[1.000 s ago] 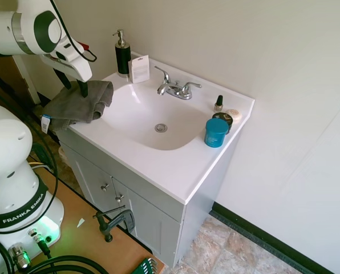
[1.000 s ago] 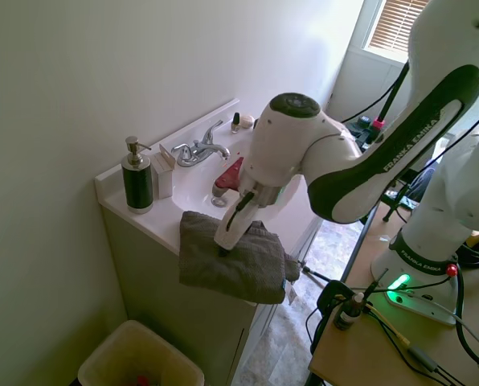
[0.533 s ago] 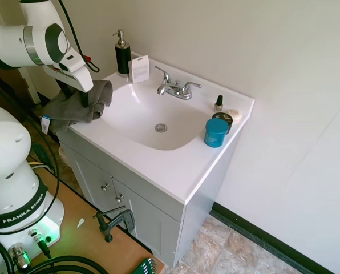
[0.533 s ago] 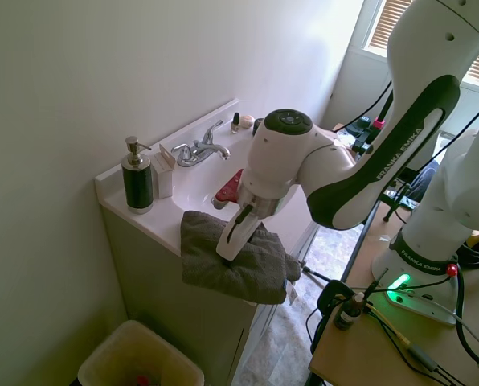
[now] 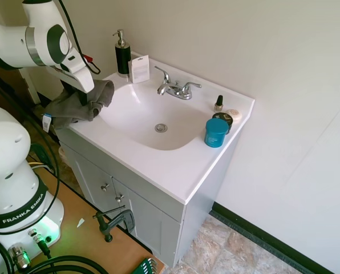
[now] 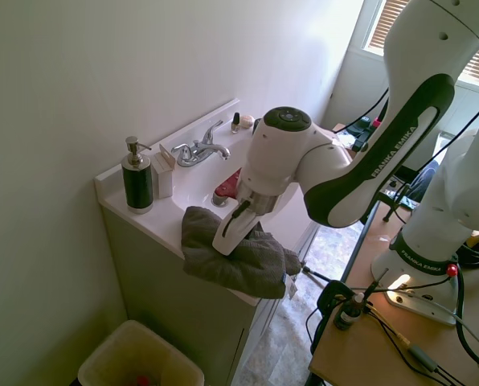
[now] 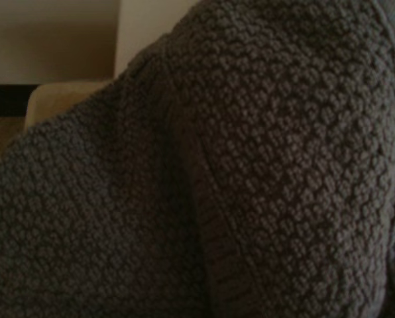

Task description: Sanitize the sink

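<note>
Your glossy white oval sink point(image 5: 153, 123) with its chrome 2-handle faucet point(image 5: 175, 88) sits in the white vanity top. At the sink's rim on the soap-dispenser side, your white two-finger gripper point(image 5: 82, 98) is clamped on a bunched grey knitted cloth point(image 5: 73, 105), which droops over the vanity edge.
</note>
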`<state>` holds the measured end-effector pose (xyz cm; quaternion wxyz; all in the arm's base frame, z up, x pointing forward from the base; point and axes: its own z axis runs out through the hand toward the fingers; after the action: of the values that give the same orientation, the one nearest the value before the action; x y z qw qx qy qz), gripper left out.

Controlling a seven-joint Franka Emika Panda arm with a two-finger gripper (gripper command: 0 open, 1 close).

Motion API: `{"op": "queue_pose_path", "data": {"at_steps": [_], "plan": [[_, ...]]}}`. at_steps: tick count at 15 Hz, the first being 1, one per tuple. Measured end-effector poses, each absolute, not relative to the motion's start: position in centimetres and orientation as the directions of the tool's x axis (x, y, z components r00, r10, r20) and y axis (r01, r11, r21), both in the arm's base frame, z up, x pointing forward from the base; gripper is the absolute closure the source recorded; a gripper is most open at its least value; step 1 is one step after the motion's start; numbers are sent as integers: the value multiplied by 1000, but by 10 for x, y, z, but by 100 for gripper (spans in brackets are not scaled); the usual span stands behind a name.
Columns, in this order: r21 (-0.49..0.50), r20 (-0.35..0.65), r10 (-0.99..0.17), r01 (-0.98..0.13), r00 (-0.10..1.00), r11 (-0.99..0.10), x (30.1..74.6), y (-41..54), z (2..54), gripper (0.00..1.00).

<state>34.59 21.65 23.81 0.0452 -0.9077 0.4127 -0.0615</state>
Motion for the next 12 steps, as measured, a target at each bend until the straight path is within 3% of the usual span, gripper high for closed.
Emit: {"op": "queue_pose_path", "data": {"at_steps": [6, 12], "plan": [[-140, 21, -895, -885, 446, -444, 399, 154, 236, 100], [8, -135, -951, -960, 277, -281, 432, 78, 173, 100]]}}
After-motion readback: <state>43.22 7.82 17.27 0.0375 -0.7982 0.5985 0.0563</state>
